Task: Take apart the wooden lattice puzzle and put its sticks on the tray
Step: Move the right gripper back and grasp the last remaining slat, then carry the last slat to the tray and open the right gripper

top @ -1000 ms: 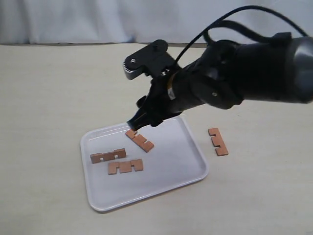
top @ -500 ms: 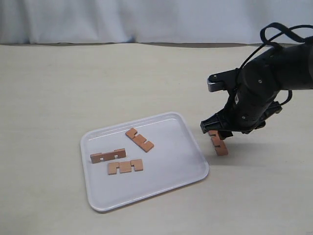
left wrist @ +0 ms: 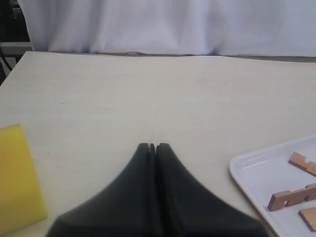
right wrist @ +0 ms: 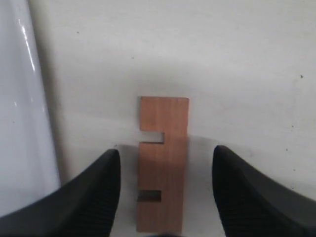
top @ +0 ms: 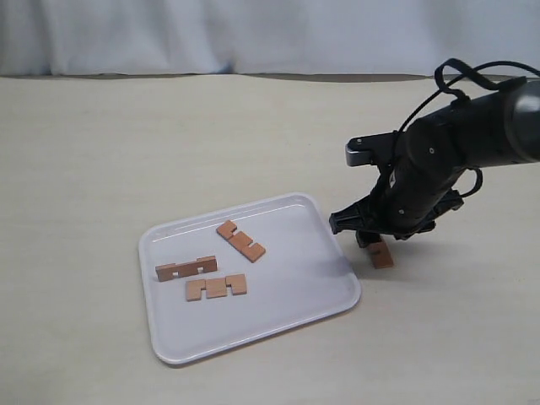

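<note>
Progress: we are counting three sticks on the tray; right claw, apart, is straddling the fourth stick; left claw together.

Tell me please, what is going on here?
The robot is moving puzzle sticks onto the white tray. Three sticks already lie on it. The right gripper, open, hovers over the fourth stick, which lies on the table beside the tray. The left gripper is shut and holds nothing.
</note>
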### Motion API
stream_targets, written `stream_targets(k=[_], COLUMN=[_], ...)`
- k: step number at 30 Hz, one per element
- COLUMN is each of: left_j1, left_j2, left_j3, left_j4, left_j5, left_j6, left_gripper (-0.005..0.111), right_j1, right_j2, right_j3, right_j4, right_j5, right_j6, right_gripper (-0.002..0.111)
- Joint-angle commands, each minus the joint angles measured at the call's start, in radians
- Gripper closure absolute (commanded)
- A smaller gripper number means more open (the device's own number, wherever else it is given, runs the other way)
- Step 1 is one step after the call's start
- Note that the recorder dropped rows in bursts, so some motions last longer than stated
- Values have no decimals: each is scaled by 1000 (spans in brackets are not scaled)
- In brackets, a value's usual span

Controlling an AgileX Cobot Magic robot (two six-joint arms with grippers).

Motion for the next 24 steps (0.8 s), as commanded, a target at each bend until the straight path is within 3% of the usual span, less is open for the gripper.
stream_targets(k=[1,6,12,24], left_j1=[0,0,0,0], left_j2=[-2,-2,-2,-2], left_j3=[3,3,3,3], left_j4=[1,3,3,3], left_j5=[-9,-11,-11,-11], left_j6=[-3,-3,-3,-3], left_gripper=[107,107,107,107], right_j1=[0,0,0,13], right_j2=[21,26,26,-122], right_j3=[3,3,3,-13], right_j4=[5,5,5,-4], right_j5=[-17,-19,-18,-13], right_j6=[-12,-12,-12,-64], right_gripper=[55,63,103,104])
